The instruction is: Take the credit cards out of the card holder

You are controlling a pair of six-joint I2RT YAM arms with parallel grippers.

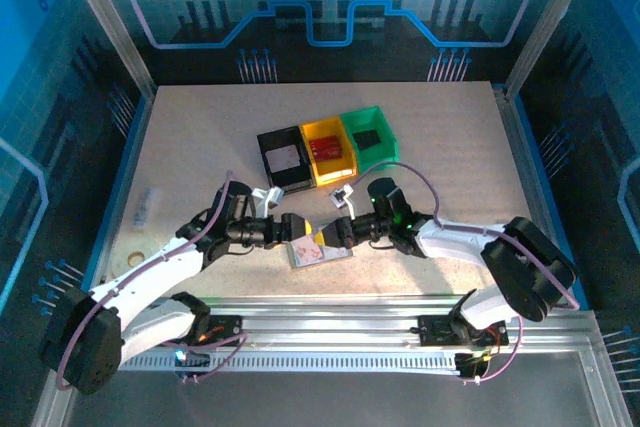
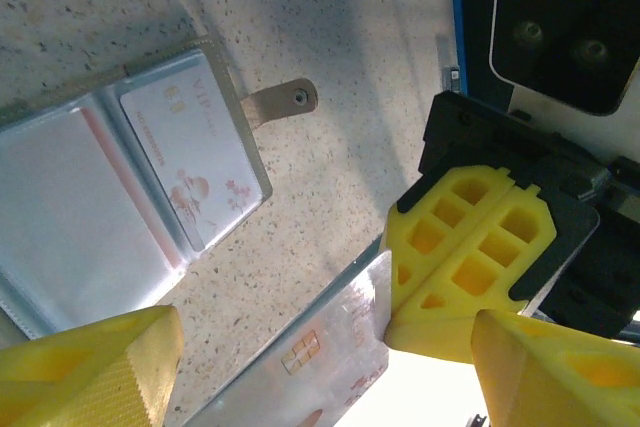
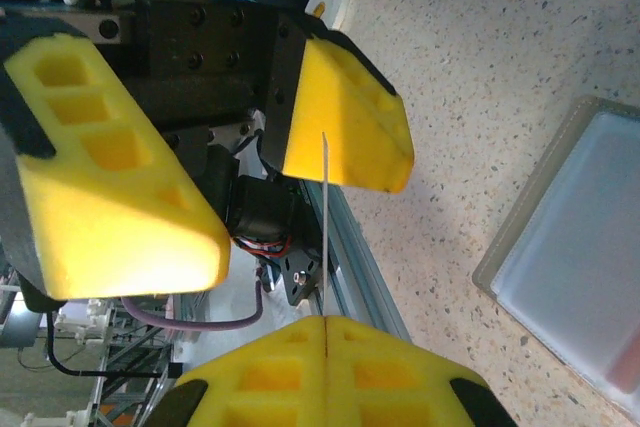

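The grey card holder (image 1: pixel 322 253) lies open on the table; in the left wrist view its see-through sleeves (image 2: pixel 70 217) show, one with a whitish card (image 2: pixel 190 162) inside. My right gripper (image 3: pixel 325 332) is shut on a whitish credit card with a chip (image 2: pixel 320 357), held off the table and seen edge-on (image 3: pixel 323 237) from the right wrist. My left gripper (image 2: pixel 330 377) is open, its yellow fingers (image 3: pixel 110 177) standing on either side of that card. One left finger (image 3: pixel 345 117) is close against the card's face; the other is well apart. The two grippers meet just above the holder (image 1: pixel 293 228) (image 1: pixel 337 231).
Black (image 1: pixel 285 159), yellow (image 1: pixel 328 149) and green (image 1: pixel 368 135) bins stand in a row behind the grippers. A small pale object (image 1: pixel 147 205) lies at the table's left. The metal rail (image 1: pixel 380 332) runs along the near edge, close below the holder.
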